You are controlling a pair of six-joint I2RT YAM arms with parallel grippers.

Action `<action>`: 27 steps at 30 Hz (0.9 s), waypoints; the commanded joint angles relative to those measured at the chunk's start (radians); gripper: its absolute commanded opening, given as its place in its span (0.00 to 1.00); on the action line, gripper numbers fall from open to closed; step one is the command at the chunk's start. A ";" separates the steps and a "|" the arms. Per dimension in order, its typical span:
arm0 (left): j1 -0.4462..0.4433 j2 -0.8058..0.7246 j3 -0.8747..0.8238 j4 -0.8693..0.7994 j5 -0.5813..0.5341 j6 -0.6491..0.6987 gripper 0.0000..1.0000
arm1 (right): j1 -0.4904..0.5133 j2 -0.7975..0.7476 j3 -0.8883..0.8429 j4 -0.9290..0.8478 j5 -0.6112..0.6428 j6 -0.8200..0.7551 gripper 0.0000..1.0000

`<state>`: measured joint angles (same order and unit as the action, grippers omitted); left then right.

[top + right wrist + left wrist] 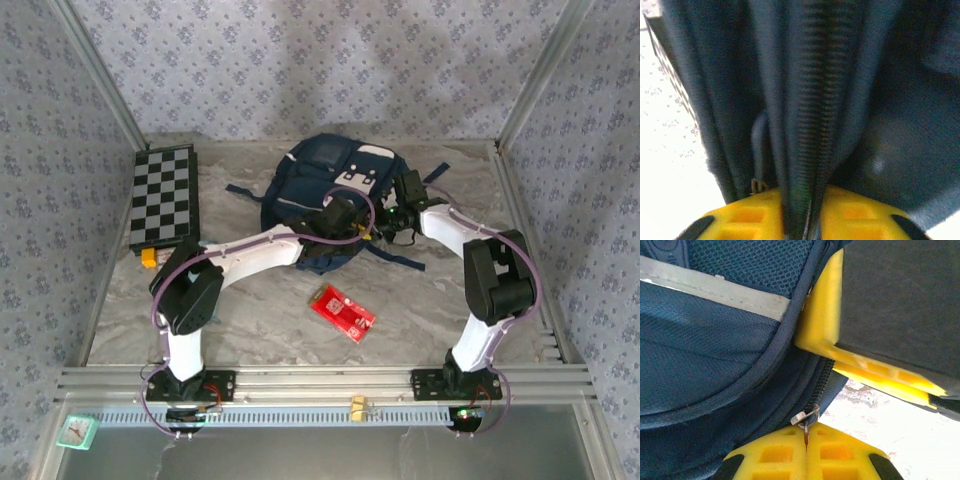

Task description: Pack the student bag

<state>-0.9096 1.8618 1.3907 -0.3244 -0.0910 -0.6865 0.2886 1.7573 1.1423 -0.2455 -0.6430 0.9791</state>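
Navy student bag (312, 165) on marble tabletop (420, 300); left pincer (805, 436) clamped on zipper pull (807, 416), right pincer (804, 222) narrow, pinching the bag's zipper seam (812, 100).

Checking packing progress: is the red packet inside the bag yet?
No, the red packet lies on the table, apart from the student bag.

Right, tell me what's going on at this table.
Both arms are working on the student bag, which lies toward the back of the table. The left end effector is shut on the metal zipper pull. The right end effector, close beside it, pinches the bag's fabric along the zipper. A red packet and a checkerboard lie on the table outside the bag, not yet packed.
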 commanded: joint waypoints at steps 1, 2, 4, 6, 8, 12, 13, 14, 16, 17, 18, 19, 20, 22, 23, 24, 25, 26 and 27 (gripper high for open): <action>0.000 -0.014 0.027 -0.003 0.014 0.034 0.00 | -0.008 0.025 0.072 0.017 0.052 -0.036 0.11; 0.000 -0.020 0.023 -0.013 0.012 0.040 0.00 | -0.018 0.020 0.076 0.004 0.051 -0.048 0.08; 0.001 -0.038 0.011 -0.043 -0.007 0.048 0.00 | -0.039 0.005 0.071 -0.014 0.038 -0.070 0.03; 0.004 -0.064 -0.017 -0.064 -0.010 0.069 0.00 | -0.065 -0.014 0.068 -0.038 0.012 -0.100 0.00; 0.010 -0.107 -0.067 -0.086 -0.030 0.094 0.00 | -0.108 -0.030 0.062 -0.074 -0.016 -0.134 0.00; 0.049 -0.195 -0.198 -0.095 -0.053 0.128 0.00 | -0.199 -0.052 0.065 -0.135 -0.068 -0.203 0.00; 0.065 -0.219 -0.230 -0.102 -0.057 0.128 0.00 | -0.222 -0.055 0.072 -0.146 -0.084 -0.217 0.00; 0.079 -0.240 -0.253 -0.116 -0.066 0.125 0.00 | -0.244 -0.055 0.081 -0.157 -0.101 -0.224 0.00; 0.092 -0.279 -0.293 -0.123 -0.093 0.122 0.00 | -0.280 -0.052 0.094 -0.157 -0.128 -0.229 0.00; 0.099 -0.291 -0.315 -0.108 -0.100 0.127 0.00 | -0.292 -0.047 0.106 -0.163 -0.137 -0.231 0.00; 0.106 -0.298 -0.326 -0.102 -0.104 0.122 0.00 | -0.300 -0.042 0.117 -0.167 -0.145 -0.230 0.00; 0.113 -0.301 -0.327 -0.100 -0.104 0.111 0.00 | -0.304 -0.035 0.130 -0.169 -0.153 -0.233 0.00; 0.116 -0.300 -0.323 -0.091 -0.094 0.104 0.00 | -0.300 -0.032 0.145 -0.179 -0.159 -0.241 0.00; 0.106 -0.299 -0.313 -0.055 -0.057 0.099 0.00 | -0.287 -0.042 0.156 -0.200 -0.158 -0.248 0.00; 0.094 -0.297 -0.308 -0.035 -0.050 0.092 0.00 | -0.277 -0.059 0.143 -0.200 -0.154 -0.243 0.00; 0.084 -0.296 -0.303 -0.016 -0.046 0.088 0.00 | -0.267 -0.079 0.121 -0.188 -0.155 -0.227 0.06; 0.075 -0.290 -0.299 0.006 -0.038 0.088 0.00 | -0.251 -0.108 0.086 -0.158 -0.155 -0.204 0.15; 0.066 -0.284 -0.288 0.019 -0.033 0.087 0.00 | -0.233 -0.140 0.043 -0.119 -0.160 -0.177 0.28; 0.062 -0.273 -0.277 0.019 -0.033 0.085 0.00 | -0.219 -0.167 -0.003 -0.092 -0.159 -0.157 0.37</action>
<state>-0.8314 1.5986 1.0882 -0.2882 -0.1219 -0.5884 0.0513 1.6913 1.1957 -0.4278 -0.8177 0.7818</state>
